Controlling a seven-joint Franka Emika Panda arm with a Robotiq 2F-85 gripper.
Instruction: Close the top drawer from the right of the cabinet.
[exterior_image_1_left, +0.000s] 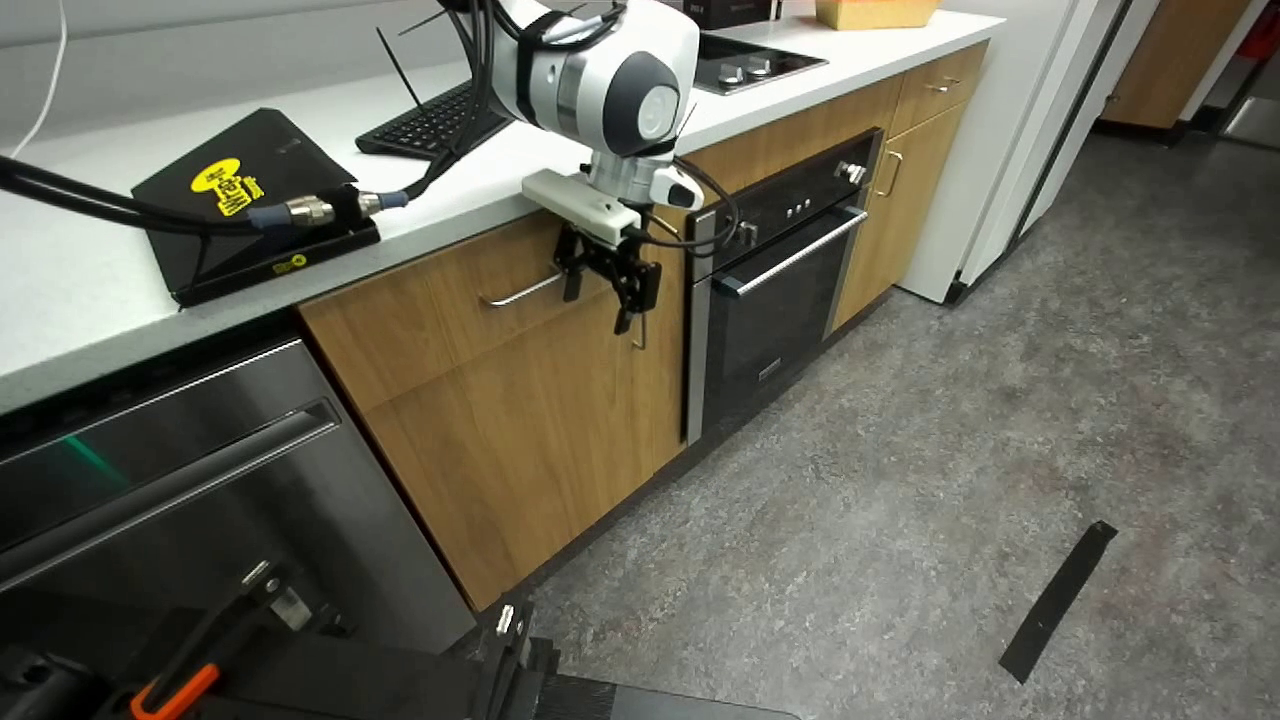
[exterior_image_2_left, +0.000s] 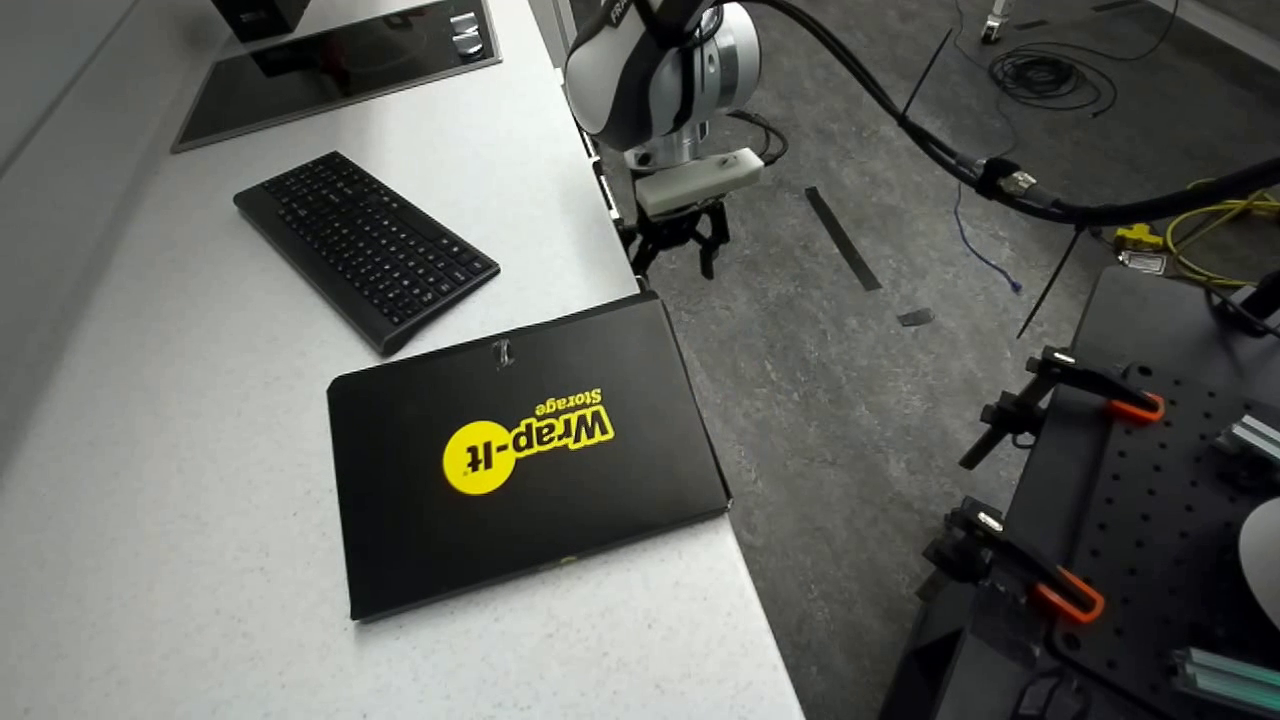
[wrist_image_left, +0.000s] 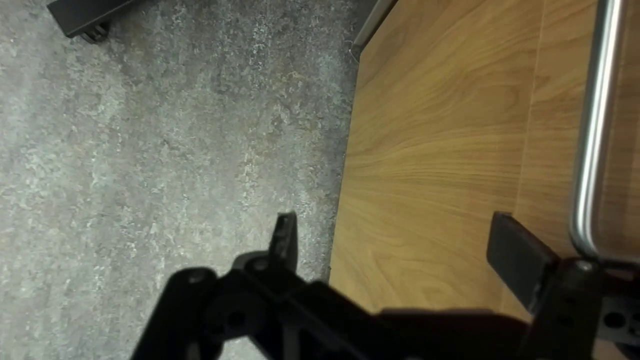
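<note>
Wooden cabinet (exterior_image_1_left: 540, 480), centre-left of an exterior view; its top drawer (exterior_image_1_left: 450, 310), upper left of centre, looking closed, contents hidden; black Wrap-It Storage box (exterior_image_2_left: 540, 490), lower centre of an exterior view; gripper (wrist_image_left: 395, 217), bottom of wrist view, fingers (wrist_image_left: 520, 260) spread wide; bar handle (wrist_image_left: 596, 125), right edge, just beside one finger, contact unclear

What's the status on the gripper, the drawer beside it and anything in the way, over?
Gripper open, holding nothing, beside the drawer handle; contact unclear. Drawer looks shut, front flush. No obstruction seen.

A white countertop (exterior_image_2_left: 150, 560) runs along a pale wall (exterior_image_1_left: 250, 55) above mottled grey flooring (exterior_image_1_left: 900, 450).
</note>
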